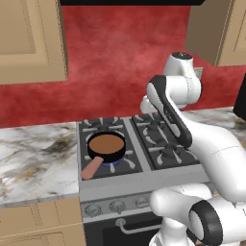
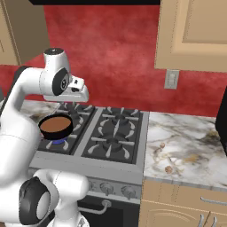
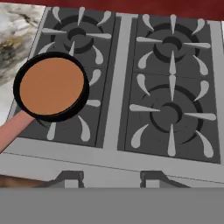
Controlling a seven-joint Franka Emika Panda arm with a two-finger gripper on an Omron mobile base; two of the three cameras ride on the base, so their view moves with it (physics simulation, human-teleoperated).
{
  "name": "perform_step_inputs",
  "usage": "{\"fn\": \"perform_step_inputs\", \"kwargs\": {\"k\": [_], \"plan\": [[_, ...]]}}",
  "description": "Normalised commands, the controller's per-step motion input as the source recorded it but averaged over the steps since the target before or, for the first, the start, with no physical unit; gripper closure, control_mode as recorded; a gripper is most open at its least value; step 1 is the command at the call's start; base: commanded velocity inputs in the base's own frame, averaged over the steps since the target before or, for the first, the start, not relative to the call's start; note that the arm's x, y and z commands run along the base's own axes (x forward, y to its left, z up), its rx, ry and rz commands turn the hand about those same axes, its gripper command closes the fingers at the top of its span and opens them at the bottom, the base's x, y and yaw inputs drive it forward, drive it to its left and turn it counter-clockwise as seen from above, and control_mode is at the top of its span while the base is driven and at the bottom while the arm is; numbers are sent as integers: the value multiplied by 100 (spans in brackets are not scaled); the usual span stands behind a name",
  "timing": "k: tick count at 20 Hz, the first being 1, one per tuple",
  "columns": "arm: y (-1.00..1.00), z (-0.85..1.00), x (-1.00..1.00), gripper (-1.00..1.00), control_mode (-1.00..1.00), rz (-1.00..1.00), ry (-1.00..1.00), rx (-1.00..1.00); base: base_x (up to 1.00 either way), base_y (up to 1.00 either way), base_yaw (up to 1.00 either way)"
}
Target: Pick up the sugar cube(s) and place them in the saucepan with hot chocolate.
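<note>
I see the saucepan [image 3: 51,86] on the stove's [image 3: 118,87] front-left burner, pink handle toward me, sugar cubes [image 2: 168,169] on the right worktop [image 2: 186,146]; my claw's [image 3: 111,179] opening I cannot tell.

Saucepan with hot chocolate [image 1: 106,146]: small round black pan, upright, filled with smooth brown liquid. Short salmon-pink straight handle [image 1: 91,168] points toward the stove's front edge. Seated on the front-left burner, blue flame beneath.

Sugar cubes [image 2: 168,169]: small pale-brown lumps on the marble counter right of the stove.
</note>
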Motion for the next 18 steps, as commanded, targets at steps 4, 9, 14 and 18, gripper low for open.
{"fn": "perform_step_inputs", "kwargs": {"k": [4, 9, 14, 18], "plan": [[-4, -17, -8, -100, -100, -1, 9, 0, 0, 0, 0], [-70, -27, 7, -100, -100, -12, 16, 1, 0, 0, 0], [-97, -42, 20, -100, -100, -20, 19, 8, 0, 0, 0], [-100, -50, 40, -100, -100, -23, 25, 4, 0, 0, 0]]}}
